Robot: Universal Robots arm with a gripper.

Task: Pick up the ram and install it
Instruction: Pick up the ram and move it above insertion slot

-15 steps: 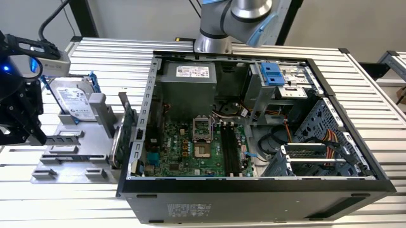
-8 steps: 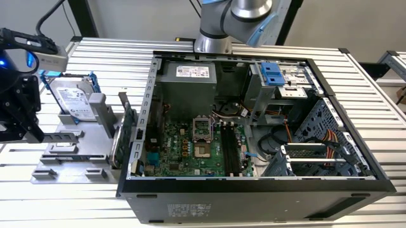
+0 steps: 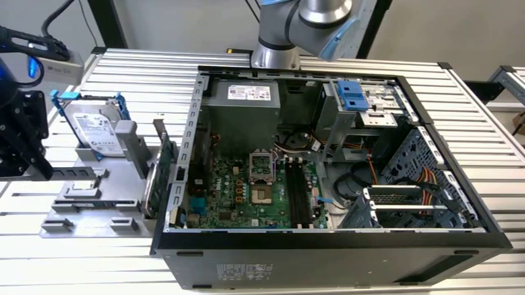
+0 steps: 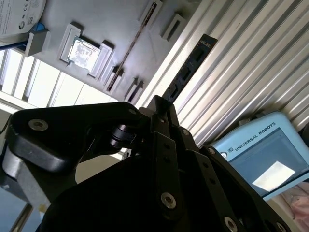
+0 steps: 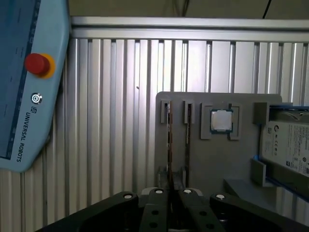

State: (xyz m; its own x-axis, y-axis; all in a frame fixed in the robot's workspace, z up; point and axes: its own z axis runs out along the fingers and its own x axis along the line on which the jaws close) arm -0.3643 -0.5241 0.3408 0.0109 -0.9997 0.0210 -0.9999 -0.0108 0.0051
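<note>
1. Gripper (image 4: 161, 104): clamped on one end of the ram (image 4: 189, 65), which juts out over the ribbed table (image 4: 246, 63).
2. Step, judged: pickup done; carry in hand.
3. Installing likely calls for squaring the ram's edge to a memory slot (image 3: 297, 196) in the open computer case (image 3: 328, 243).

Open computer case (image 3: 328, 261) on slatted table (image 3: 123, 67), hard drive (image 3: 94, 126) at the exterior view's left

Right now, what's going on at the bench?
The arm's claw is closed on the ram, a thin stick jutting out from its tips in the second wrist view. It hangs beside the grey parts holder at the exterior view's left, where the hard drive stands. The open computer case sits to the exterior view's right, and the ram is not in it yet.
</note>
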